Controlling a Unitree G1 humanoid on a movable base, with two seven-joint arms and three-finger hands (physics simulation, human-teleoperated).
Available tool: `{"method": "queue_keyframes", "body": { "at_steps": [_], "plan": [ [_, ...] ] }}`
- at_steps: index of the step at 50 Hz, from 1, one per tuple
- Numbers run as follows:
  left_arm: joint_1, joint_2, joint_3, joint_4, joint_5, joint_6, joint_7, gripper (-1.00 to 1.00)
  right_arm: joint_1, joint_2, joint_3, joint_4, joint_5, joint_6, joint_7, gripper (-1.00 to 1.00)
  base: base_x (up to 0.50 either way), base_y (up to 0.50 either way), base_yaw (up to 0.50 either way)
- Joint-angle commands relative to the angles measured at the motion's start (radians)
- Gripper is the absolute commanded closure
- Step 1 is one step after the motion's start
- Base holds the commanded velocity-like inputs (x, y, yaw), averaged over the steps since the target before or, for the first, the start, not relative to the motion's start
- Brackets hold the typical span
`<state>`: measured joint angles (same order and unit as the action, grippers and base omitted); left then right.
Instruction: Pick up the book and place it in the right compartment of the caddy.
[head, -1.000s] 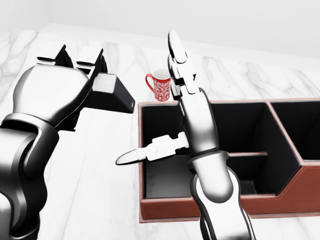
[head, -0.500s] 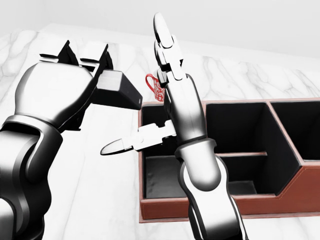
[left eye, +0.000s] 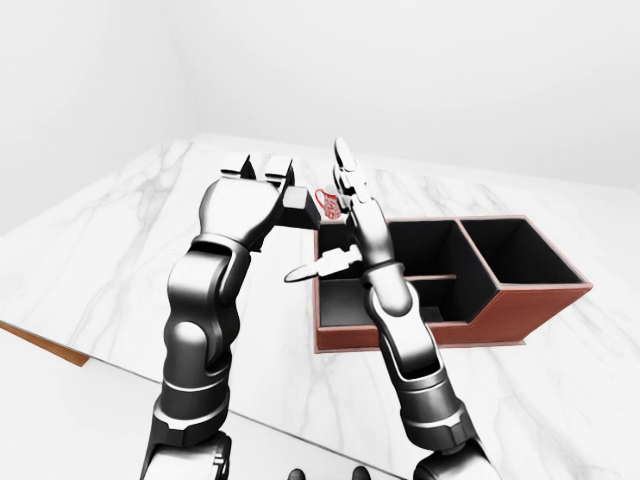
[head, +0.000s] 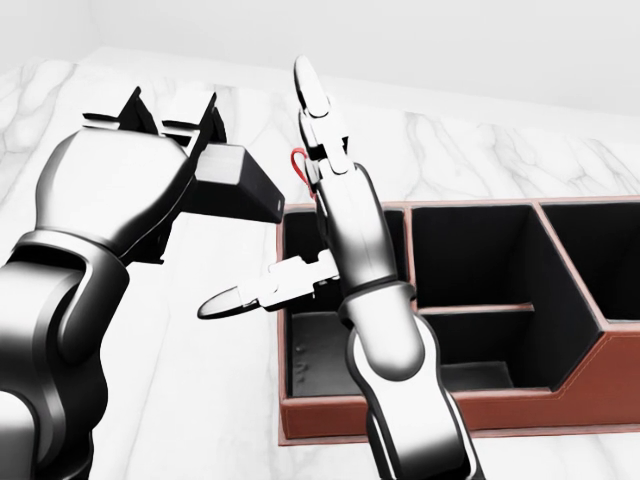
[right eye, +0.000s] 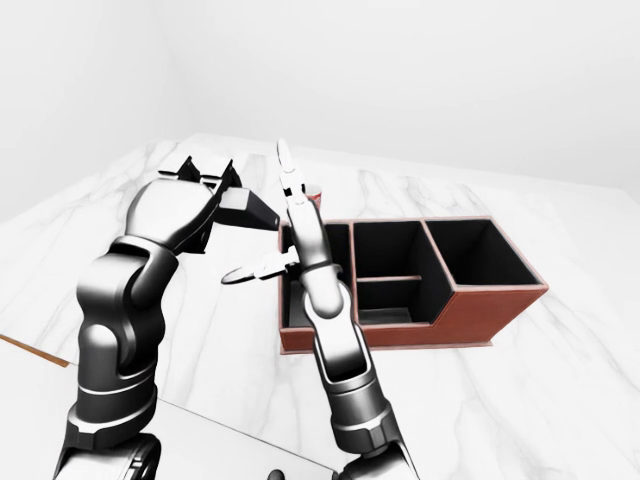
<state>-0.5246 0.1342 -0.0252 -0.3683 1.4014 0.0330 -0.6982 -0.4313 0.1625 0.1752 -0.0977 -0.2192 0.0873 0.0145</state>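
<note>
black book (head: 238, 187), reddish-brown caddy (head: 560, 412), white-veined marble table (head: 200, 400)

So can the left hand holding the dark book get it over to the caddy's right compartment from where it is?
Probably not directly. The left hand holds the dark book above the white marble counter, left of the brown leather caddy, and the raised right hand stands between it and the right compartment.

One book (head: 238, 186), one caddy (right eye: 480, 310), apparently one red mug (left eye: 326, 201), two hands.
</note>
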Motion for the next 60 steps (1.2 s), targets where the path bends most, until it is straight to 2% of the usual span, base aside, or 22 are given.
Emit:
{"method": "queue_keyframes", "body": {
  "at_steps": [1, 4, 23, 46, 48, 60],
  "plan": [
    [-0.023, -0.008, 0.018, -0.021, 0.011, 0.0, 0.0, 1.0, 0.007, 0.004, 0.002, 0.041, -0.01, 0.0, 0.001, -1.0, 0.0, 0.0, 0.0],
    [-0.025, -0.012, 0.015, -0.02, 0.012, 0.004, 0.0, 1.0, 0.033, 0.002, 0.011, 0.082, -0.013, 0.0, -0.006, -1.0, 0.0, 0.0, 0.0],
    [-0.033, -0.014, 0.014, -0.033, 0.009, 0.009, 0.0, 1.0, -0.001, 0.013, 0.007, 0.077, -0.033, 0.0, 0.006, -1.0, 0.0, 0.0, 0.0],
    [-0.014, -0.026, 0.006, -0.062, 0.01, -0.002, 0.0, 1.0, -0.053, 0.024, -0.005, 0.184, -0.041, 0.0, -0.008, -1.0, 0.0, 0.0, 0.0],
    [-0.013, -0.027, 0.006, -0.063, 0.01, -0.003, 0.0, 1.0, -0.032, 0.021, -0.001, 0.245, -0.039, 0.0, -0.021, -1.0, 0.0, 0.0, 0.0],
    [0.005, -0.032, 0.001, -0.075, 0.009, -0.011, 0.0, 1.0, -0.062, 0.037, 0.009, 0.189, -0.057, 0.0, -0.005, -1.0, 0.0, 0.0, 0.0]
  ]
}}
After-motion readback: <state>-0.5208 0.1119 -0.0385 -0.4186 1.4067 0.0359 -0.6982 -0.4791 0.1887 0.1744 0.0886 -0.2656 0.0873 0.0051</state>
